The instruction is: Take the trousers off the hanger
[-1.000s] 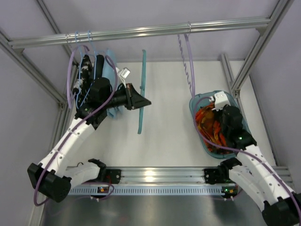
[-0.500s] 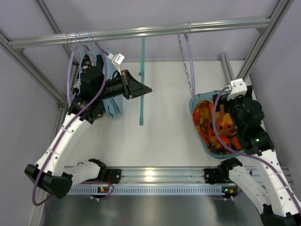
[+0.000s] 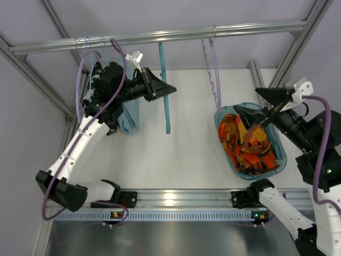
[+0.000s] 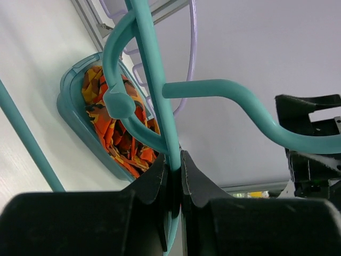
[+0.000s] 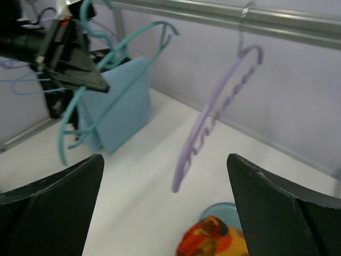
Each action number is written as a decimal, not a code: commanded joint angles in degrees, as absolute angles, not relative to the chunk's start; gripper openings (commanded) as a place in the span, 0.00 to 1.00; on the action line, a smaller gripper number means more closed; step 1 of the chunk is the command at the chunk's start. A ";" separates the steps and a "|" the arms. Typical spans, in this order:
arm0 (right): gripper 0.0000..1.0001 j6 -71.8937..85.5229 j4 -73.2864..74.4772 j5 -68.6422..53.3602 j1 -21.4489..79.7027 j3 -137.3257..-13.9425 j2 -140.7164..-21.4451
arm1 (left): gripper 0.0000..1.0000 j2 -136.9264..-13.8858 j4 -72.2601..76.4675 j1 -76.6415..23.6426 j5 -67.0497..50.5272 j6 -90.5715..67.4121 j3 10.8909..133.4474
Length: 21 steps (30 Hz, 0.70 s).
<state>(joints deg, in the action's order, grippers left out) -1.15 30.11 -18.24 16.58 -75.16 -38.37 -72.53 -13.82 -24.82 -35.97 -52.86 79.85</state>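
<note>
The left hand clamps the one hanger; the right hand gapes near the one trousers.

Robotics lab test cell for sure: aluminium extrusion frame across the top, blank pale walls either side, white counter, robot arms bolted to a metal rail along the bottom.

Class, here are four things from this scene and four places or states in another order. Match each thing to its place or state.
1 trousers
2 hanger
3 blue cloth
4 right gripper

a open, holding nothing
b hanging folded, far left
c lying in the tub
d clamped in the left gripper

Pairs: 1-c, 2-d, 3-b, 4-a
</note>
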 commanded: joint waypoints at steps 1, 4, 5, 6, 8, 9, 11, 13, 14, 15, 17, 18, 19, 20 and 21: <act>0.99 11.76 25.95 -36.54 16.00 -74.54 -44.02 | 0.00 -72.42 -7.48 -24.79 -35.33 -57.39 82.09; 0.98 20.81 14.27 -42.95 16.43 -69.62 -47.19 | 0.00 -72.33 -4.32 -24.87 -36.12 -59.67 80.95; 0.97 23.35 11.19 -43.94 17.04 -67.61 -49.02 | 0.00 -72.25 -3.00 -24.79 -36.38 -60.03 80.69; 0.96 27.47 5.77 -44.55 17.66 -67.15 -50.00 | 0.00 -71.99 -2.73 -24.79 -36.65 -60.55 80.51; 0.94 30.22 2.12 -44.04 20.63 -67.67 -53.24 | 0.00 -71.90 -2.72 -24.79 -37.18 -60.47 80.42; 0.93 30.50 0.46 -42.64 21.96 -68.20 -54.31 | 0.00 -71.89 -2.64 -24.87 -37.35 -60.47 80.42; 0.90 31.02 -2.97 -41.23 26.42 -69.86 -57.46 | 0.00 -71.98 -2.55 -24.87 -37.53 -60.38 80.68; 0.88 31.11 -5.52 -38.86 29.69 -70.57 -59.32 | 0.00 -72.33 -2.37 -24.79 -37.36 -60.64 80.86; 0.87 31.20 -5.97 -38.15 32.75 -71.01 -60.98 | 0.00 -72.33 -2.46 -24.79 -37.44 -60.73 80.86; 0.86 31.03 -6.06 -36.40 34.18 -71.19 -61.87 | 0.00 -72.51 -2.46 -24.79 -37.44 -60.99 80.95; 0.83 32.33 -7.20 -35.07 37.16 -70.67 -63.97 | 0.00 -72.34 -2.46 -24.79 -37.09 -61.08 80.77; 0.82 32.95 -7.82 -33.94 37.87 -70.49 -64.51 | 0.00 -72.33 -2.37 -24.79 -37.09 -61.17 80.77; 0.80 33.48 -9.39 -33.93 39.01 -69.88 -65.56 | 0.00 -72.33 -2.46 -24.79 -37.18 -61.17 80.68; 0.80 34.27 -10.36 -33.93 39.46 -69.79 -66.00 | 0.00 -72.33 -2.46 -24.79 -37.09 -61.17 80.68; 0.80 34.45 -11.07 -33.93 39.98 -69.70 -66.44 | 0.00 -72.33 -2.46 -24.79 -37.09 -61.26 80.68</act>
